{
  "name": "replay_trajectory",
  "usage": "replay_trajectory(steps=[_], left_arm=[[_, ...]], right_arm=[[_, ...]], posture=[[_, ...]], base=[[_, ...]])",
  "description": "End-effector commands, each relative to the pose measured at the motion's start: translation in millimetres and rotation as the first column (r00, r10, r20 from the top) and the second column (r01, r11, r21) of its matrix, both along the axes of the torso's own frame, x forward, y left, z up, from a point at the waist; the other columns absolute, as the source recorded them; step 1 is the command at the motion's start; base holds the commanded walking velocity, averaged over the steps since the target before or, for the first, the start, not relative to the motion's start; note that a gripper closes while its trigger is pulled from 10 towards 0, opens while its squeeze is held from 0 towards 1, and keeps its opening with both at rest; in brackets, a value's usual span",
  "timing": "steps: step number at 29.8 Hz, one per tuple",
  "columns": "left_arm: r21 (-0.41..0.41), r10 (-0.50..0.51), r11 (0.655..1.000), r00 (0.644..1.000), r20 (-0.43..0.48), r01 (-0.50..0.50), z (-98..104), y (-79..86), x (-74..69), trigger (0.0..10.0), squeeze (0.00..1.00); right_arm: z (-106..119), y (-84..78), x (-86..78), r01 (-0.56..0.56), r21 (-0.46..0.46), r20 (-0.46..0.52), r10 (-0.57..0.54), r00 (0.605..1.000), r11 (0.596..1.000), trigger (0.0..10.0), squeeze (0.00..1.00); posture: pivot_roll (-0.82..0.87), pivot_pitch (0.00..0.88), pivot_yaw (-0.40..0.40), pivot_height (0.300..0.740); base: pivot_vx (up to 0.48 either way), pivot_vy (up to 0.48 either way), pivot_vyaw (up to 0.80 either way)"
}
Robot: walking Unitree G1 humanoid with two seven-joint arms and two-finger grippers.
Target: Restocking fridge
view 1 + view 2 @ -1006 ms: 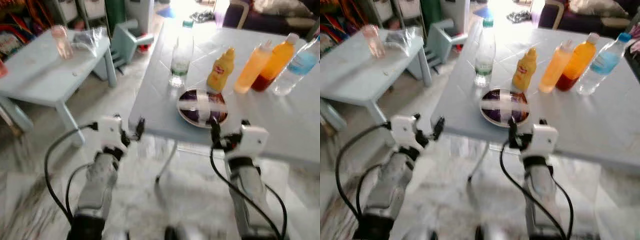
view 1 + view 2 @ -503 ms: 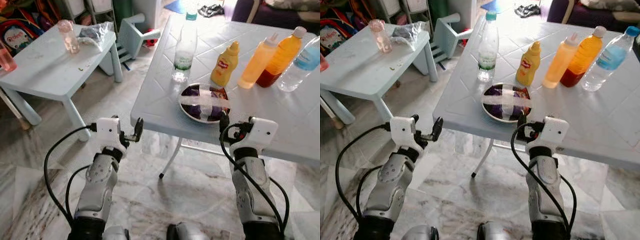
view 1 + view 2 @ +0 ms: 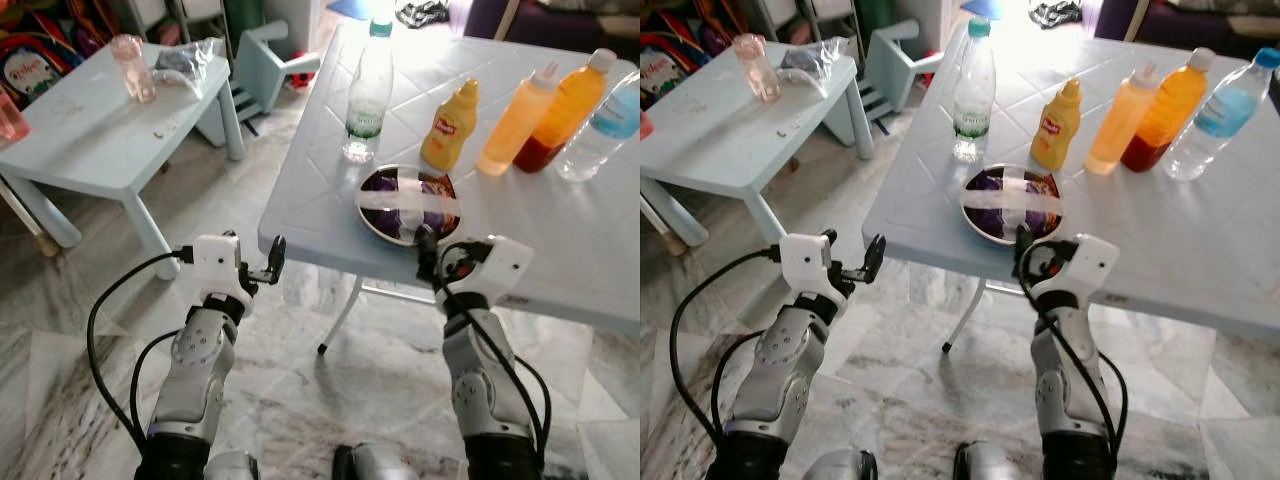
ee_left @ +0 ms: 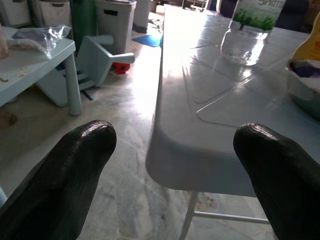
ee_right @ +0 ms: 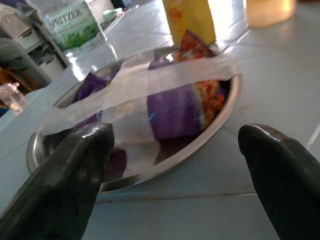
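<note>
Right up close, the right pincer [image 5: 175,175] gapes wide and empty at the near rim of the metal bowl [image 3: 372,222], which holds taped-over purple snack packets [image 5: 175,107] on the tabletop [image 3: 560,250]. Left pincer [image 4: 175,165], spread wide and empty too, faces the tabletop's corner. Behind the bowl: water bottle [image 3: 366,90], yellow mustard bottle [image 3: 447,127], two orange bottles [image 3: 545,115], then a blue-labelled bottle [image 3: 600,130].
</note>
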State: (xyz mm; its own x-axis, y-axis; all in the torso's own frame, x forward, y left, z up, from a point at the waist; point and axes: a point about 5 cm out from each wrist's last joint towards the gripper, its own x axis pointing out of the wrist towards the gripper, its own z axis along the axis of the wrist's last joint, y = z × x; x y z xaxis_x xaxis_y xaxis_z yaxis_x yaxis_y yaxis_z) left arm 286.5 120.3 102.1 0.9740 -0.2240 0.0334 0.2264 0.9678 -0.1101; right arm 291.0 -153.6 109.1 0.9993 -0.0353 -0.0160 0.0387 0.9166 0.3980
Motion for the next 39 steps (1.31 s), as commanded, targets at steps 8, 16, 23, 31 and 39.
replay_trajectory(steps=[8,16,23,31,39], left_arm=[[0.018,-0.001,1.0,1.0,-0.018,0.002,-7,1.7,-6.0,10.0,0.0],[0.013,-0.001,1.0,1.0,-0.016,0.001,-7,0.3,-5.6,10.0,0.0],[0.017,-0.001,1.0,1.0,-0.024,0.002,-10,0.0,-8.4,10.0,0.0],[0.021,-0.003,1.0,1.0,-0.022,0.003,-10,-0.4,-7.5,10.0,0.0],[0.027,0.002,1.0,1.0,-0.027,-0.002,-10,0.6,-7.5,10.0,0.0]], right_arm=[[1,3.8,3.2,-0.01,0.216,-0.045,0.02,0.999,0.976,0.0,0.0],[-8,3.3,2.0,-0.022,0.272,-0.099,0.051,0.994,0.962,0.0,0.0],[-11,0.3,2.4,0.016,0.306,-0.139,0.028,0.99,0.952,0.0,0.0],[-15,-1.1,3.8,0.037,0.329,-0.207,0.033,0.978,0.944,0.0,0.0],[-24,-15.4,4.0,0.133,0.214,-0.269,-0.073,0.96,0.968,0.0,0.0]], posture=[[0.03,0.154,-0.03,0.74],[0.03,0.151,-0.032,0.74],[0.03,0.152,-0.033,0.74],[0.03,0.153,-0.032,0.74],[0.03,0.156,-0.033,0.74]], base=[[0.0,0.0,0.0],[0.0,0.0,0.0],[0.0,0.0,0.0],[0.0,0.0,0.0],[0.0,0.0,0.0]])
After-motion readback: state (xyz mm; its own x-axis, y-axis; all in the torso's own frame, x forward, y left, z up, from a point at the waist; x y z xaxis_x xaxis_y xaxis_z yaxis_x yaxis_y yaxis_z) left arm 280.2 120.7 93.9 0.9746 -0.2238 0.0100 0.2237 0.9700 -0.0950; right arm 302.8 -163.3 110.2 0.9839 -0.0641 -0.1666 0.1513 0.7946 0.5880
